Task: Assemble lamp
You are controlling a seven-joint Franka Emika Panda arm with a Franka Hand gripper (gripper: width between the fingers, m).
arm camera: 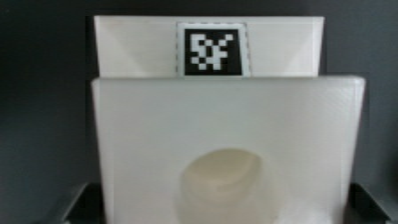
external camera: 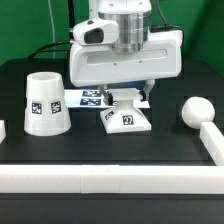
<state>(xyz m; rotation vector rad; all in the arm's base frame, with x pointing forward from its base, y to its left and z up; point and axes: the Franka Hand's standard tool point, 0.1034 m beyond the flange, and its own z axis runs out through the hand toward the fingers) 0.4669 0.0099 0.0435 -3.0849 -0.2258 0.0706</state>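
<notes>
The lamp base (external camera: 126,118), a white piece with a sloped, tagged foot, a neck and a square top, lies on the black table in the middle. My gripper (external camera: 130,95) is right over its far part, one finger on each side, shut on it. In the wrist view the base (arm camera: 214,110) fills the picture, showing its tag and a round socket hole (arm camera: 228,182), and dark fingers (arm camera: 71,207) sit at its edges. The tapered shade (external camera: 45,103) stands at the exterior view's left. The round bulb (external camera: 195,110) lies at the exterior view's right.
The marker board (external camera: 88,98) lies flat behind the base, between it and the shade. A long white border bar (external camera: 110,180) runs along the front, and another (external camera: 213,140) runs along the exterior view's right, close to the bulb.
</notes>
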